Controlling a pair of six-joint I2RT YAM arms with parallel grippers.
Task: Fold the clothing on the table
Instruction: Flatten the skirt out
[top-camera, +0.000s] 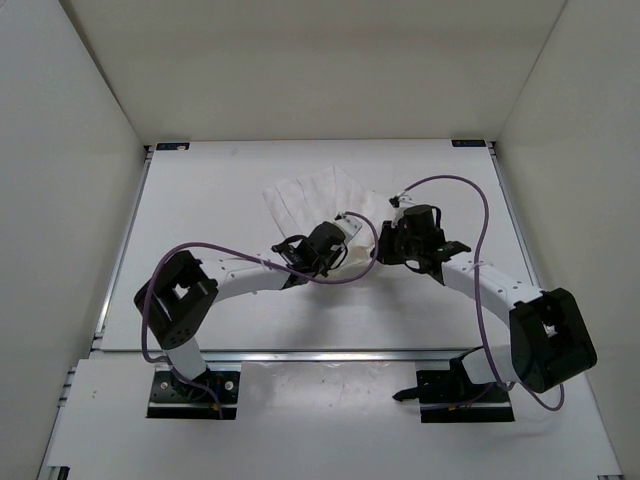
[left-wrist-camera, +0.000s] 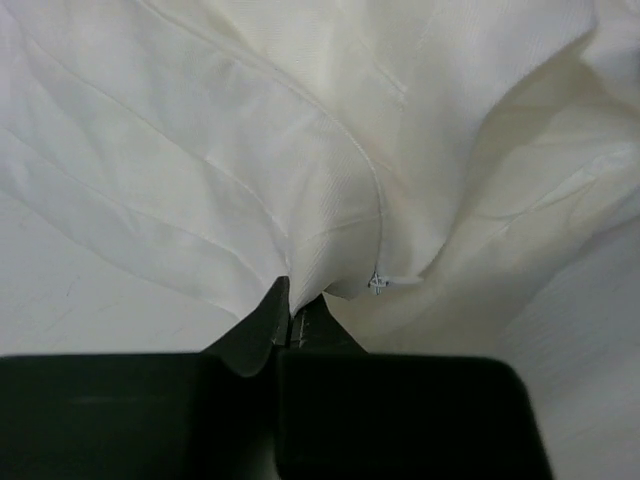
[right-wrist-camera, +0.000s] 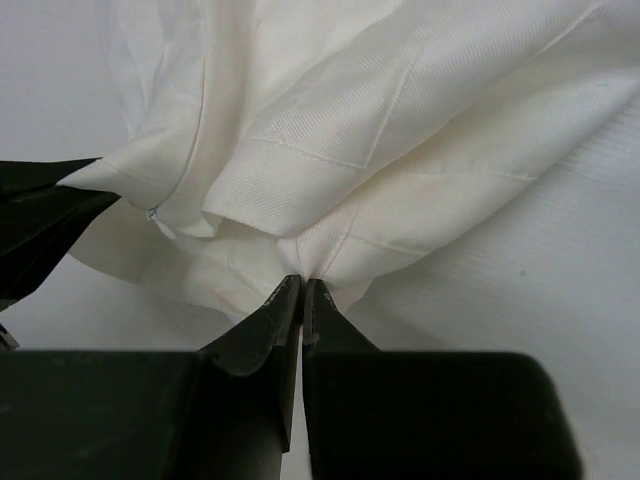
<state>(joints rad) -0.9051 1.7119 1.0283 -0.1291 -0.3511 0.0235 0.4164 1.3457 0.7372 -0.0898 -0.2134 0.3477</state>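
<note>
The clothing (top-camera: 305, 200) lay on the table (top-camera: 200, 210) about midway between its left and right edges and rather toward the far edge, its near part bunched where the two arms met. The left gripper (left-wrist-camera: 289, 300) was pinched tight on a gathered fold of the cloth beside a stitched seam. The right gripper (right-wrist-camera: 301, 290) was likewise clamped on the fabric just below a hemmed edge, with several layers heaped above its tips (how many layers each had caught could not be told). The step in hand looked to be passing the bunched cloth between the grippers so as to find its corners. To do that well, the right hold probably wanted letting go and taking anew, since the two sat very close together and the cloth between them was slack and puckered; a taut edge would lay a straighter crease. Lifting only enough to clear the part lying flat, and moving both arms at a matched pace, seemed wise, as the thin fabric could slip from a hold or drag the rest across the table.
</note>
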